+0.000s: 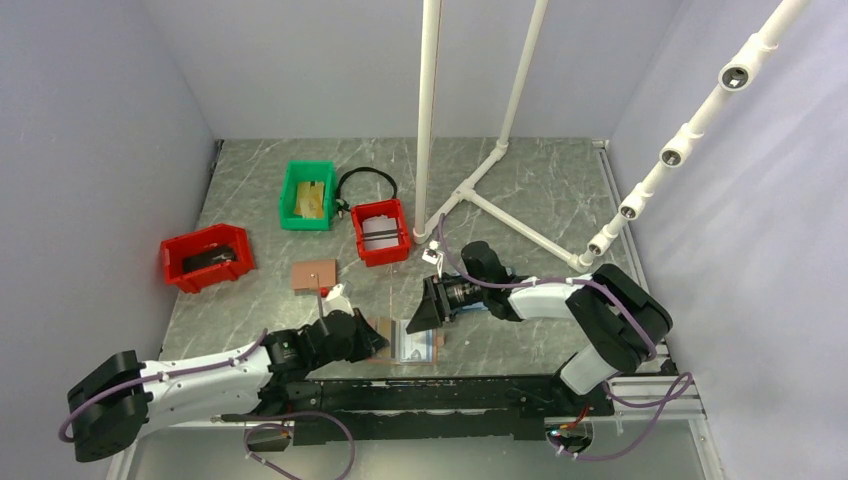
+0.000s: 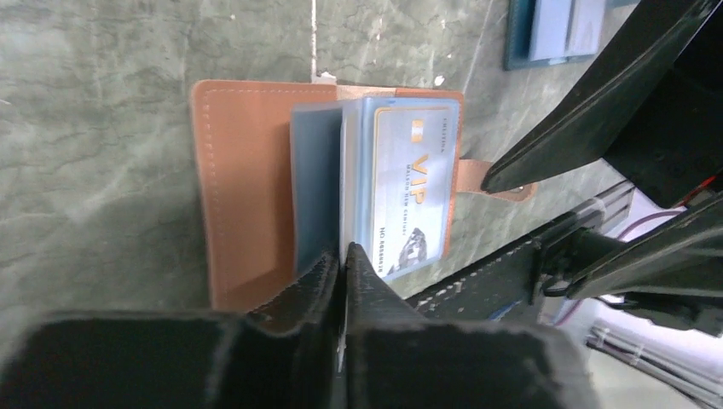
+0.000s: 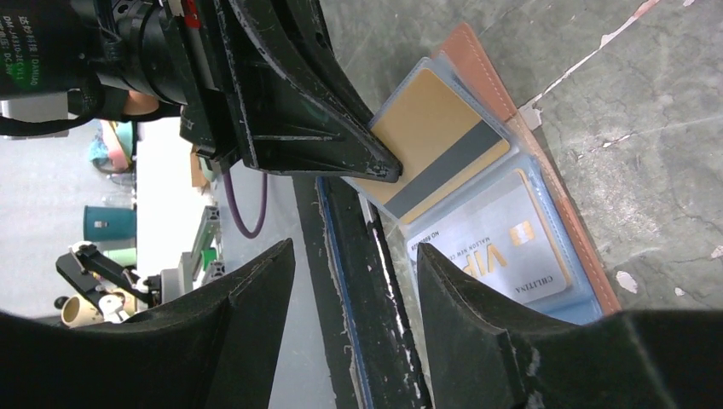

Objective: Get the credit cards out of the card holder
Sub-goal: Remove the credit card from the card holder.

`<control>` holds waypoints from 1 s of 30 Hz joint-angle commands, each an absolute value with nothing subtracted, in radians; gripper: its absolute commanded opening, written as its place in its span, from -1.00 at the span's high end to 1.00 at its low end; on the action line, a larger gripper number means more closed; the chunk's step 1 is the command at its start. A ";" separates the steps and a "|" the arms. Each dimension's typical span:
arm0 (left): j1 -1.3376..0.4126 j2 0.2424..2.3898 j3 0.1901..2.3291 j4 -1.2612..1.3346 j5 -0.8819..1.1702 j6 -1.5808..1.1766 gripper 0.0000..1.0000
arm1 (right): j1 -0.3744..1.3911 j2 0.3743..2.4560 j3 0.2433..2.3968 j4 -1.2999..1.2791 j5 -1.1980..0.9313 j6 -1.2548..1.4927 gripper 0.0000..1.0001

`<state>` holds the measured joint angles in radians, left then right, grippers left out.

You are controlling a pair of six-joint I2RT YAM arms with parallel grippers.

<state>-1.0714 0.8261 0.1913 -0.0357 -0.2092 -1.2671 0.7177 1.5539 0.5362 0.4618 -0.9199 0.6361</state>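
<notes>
Two credit cards (image 2: pixel 409 187) sit sleeved in the open card holder (image 2: pixel 247 187) at the desk's (image 1: pixel 520 200) near edge, their long axis pointing straight away from your left fingers (image 2: pixel 375 307), which pinch one sleeve (image 3: pixel 443 136); the right fingers (image 3: pixel 477 307) are spread nearby.

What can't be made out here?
Card count in brown leather-look bifold card holder: both wrist views, clear sleeves overlap; only pale VIP card and gold striped card show.
Left gripper grip: sleeve alone or card inside too; left wrist view, fingers cover it.
Blue-edged flat item: left wrist view, cut by top edge.
Green bin contents: top view, too small.
</notes>
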 commanded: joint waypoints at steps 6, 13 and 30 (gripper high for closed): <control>-1.065 0.918 0.086 0.398 -0.207 -1.326 1.00 | 0.728 1.564 0.553 0.502 -0.945 0.653 -0.12; -1.063 0.882 0.088 0.488 -0.352 -1.307 1.00 | 0.688 1.566 0.551 0.490 -0.931 0.659 -0.09; -1.014 1.081 0.119 0.507 -0.214 -1.397 0.14 | 0.669 1.612 0.585 0.388 -0.897 0.583 -0.03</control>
